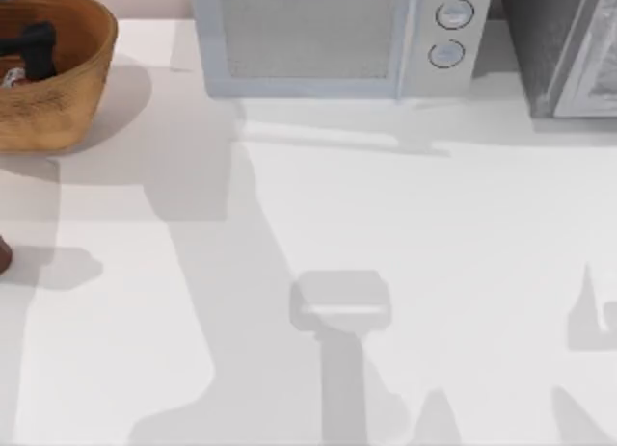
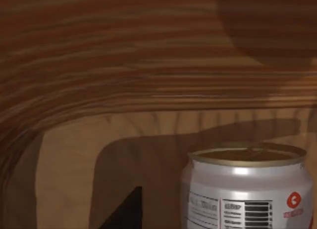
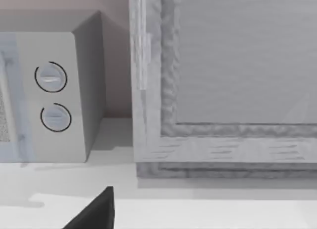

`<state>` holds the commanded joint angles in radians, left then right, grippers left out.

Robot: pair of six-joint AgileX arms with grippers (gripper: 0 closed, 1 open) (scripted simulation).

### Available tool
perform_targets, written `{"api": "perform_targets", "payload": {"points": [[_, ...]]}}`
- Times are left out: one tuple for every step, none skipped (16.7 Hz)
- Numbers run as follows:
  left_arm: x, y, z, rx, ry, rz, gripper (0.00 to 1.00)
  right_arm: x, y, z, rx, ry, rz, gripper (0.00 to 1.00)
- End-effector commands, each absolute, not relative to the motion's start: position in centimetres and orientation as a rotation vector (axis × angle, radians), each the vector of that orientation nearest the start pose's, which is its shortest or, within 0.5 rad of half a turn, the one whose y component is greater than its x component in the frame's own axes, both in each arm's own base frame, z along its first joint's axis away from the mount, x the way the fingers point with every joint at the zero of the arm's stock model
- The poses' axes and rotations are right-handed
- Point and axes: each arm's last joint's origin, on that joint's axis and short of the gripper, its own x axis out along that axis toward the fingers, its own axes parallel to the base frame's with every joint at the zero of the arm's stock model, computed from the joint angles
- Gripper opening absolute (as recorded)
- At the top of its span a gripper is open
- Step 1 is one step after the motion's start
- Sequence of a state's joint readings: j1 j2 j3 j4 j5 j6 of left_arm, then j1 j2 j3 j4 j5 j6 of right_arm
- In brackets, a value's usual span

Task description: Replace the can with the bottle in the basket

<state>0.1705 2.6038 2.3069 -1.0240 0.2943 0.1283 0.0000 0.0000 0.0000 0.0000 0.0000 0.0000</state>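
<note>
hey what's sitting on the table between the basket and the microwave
Nothing. In the top view, the stretch of white table between the basket at far left and the microwave is bare, carrying only the basket's shadow.

Left gripper [image 1: 34,46]: dark body visible at roughly ten o'clock of the top view, lowered from above. One dark fingertip [image 2: 124,211] shows on its wrist camera. Right arm: one dark fingertip [image 3: 94,211] on its own wrist camera.
</note>
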Motion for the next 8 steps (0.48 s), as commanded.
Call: {"api": "perform_targets", "payload": {"points": [[52.14, 8.79, 12.62, -0.2, 1.273, -0.167, 0.62, 10.57, -0.12, 16.0, 0.0, 0.0, 0.0, 1.0], [52.14, 8.79, 12.62, -0.2, 1.273, -0.167, 0.55, 10.57, -0.12, 16.0, 0.0, 0.0, 0.0, 1.0], [52.14, 8.79, 12.62, -0.2, 1.273, -0.167, 0.47, 10.57, -0.12, 16.0, 0.0, 0.0, 0.0, 1.0], [52.14, 8.79, 12.62, -0.2, 1.273, -0.167, 0.4, 10.57, -0.12, 16.0, 0.0, 0.0, 0.0, 1.0], [52.14, 8.79, 12.62, -0.2, 1.273, -0.167, 0.32, 10.57, -0.12, 16.0, 0.0, 0.0, 0.0, 1.0], [52.14, 8.79, 12.62, -0.2, 1.273, -0.167, 0.25, 10.57, -0.12, 16.0, 0.0, 0.0, 0.0, 1.0], [52.14, 8.79, 12.62, -0.2, 1.273, -0.167, 0.17, 10.57, -0.12, 16.0, 0.0, 0.0, 0.0, 1.0], [52.14, 8.79, 12.62, -0.2, 1.273, -0.167, 0.1, 10.57, -0.12, 16.0, 0.0, 0.0, 0.0, 1.0]]}}
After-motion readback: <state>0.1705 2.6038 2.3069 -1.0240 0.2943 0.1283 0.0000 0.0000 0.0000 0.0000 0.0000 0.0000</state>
